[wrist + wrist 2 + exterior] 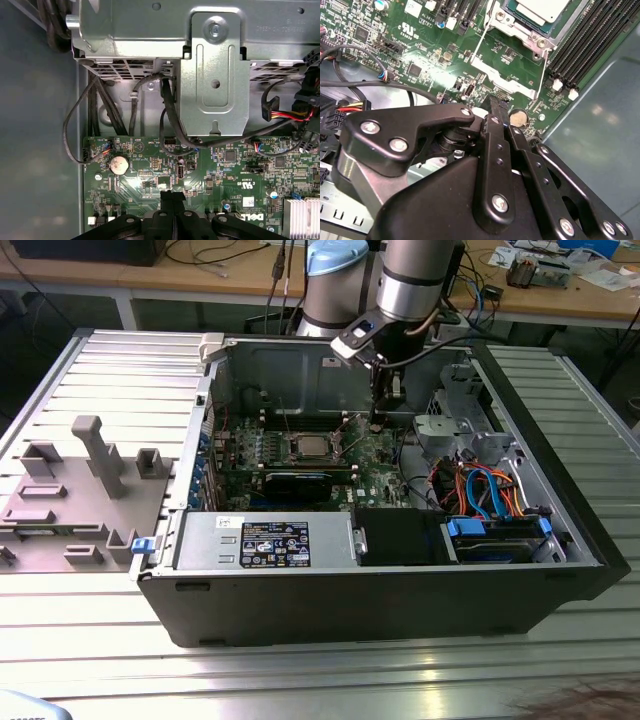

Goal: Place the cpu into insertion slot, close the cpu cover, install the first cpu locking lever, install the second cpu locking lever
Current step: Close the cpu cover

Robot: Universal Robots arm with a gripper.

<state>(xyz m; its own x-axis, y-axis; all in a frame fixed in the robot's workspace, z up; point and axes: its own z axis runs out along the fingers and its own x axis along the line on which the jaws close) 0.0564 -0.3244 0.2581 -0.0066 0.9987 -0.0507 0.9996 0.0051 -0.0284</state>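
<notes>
Scene: a robot arm is reaching into an open computer case [400, 590] lying on a metal table [300, 680].
Cpu: the cpu [540, 7], a flat square chip with a silvery-grey top, is sitting in the insertion slot [540, 43] on the green motherboard [150, 175].
Cover: the cpu cover [527, 29], a thin silvery frame, is open, tilted up off the chip.
Gripper: the gripper [172, 196] is hovering low over the board near a coin battery [119, 164], to the exterior view's right of the slot. Its fingers are pressing together, gripping nothing.
</notes>
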